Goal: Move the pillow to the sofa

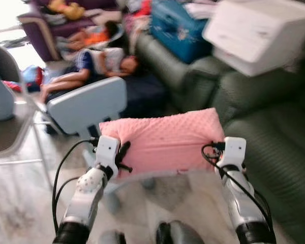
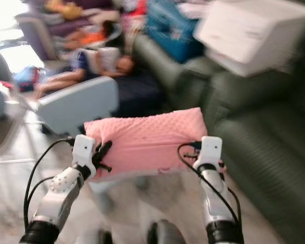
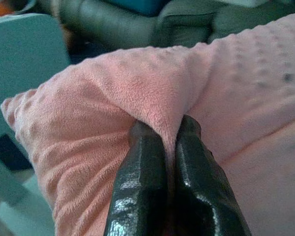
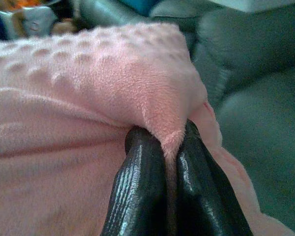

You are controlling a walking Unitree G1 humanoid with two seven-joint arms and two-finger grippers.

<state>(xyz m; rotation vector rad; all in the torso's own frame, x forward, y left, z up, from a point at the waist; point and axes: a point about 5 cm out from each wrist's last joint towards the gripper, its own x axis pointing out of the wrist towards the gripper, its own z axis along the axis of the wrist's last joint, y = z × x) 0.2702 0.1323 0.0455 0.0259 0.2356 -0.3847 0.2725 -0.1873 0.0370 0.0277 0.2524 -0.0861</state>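
The pink dimpled pillow [image 1: 165, 140] hangs level, pinched at both ends; the dark green sofa [image 1: 274, 132], somewhat blurred, lies at two o'clock.

A dark green sofa [image 1: 274, 137] runs along the robot's right, its near seat cushion bare; farther back on it rest a white box [image 1: 262, 30] and a blue case [image 1: 175, 25]; the pale marbled floor [image 1: 20, 203] carries a light blue chair [image 1: 86, 107].
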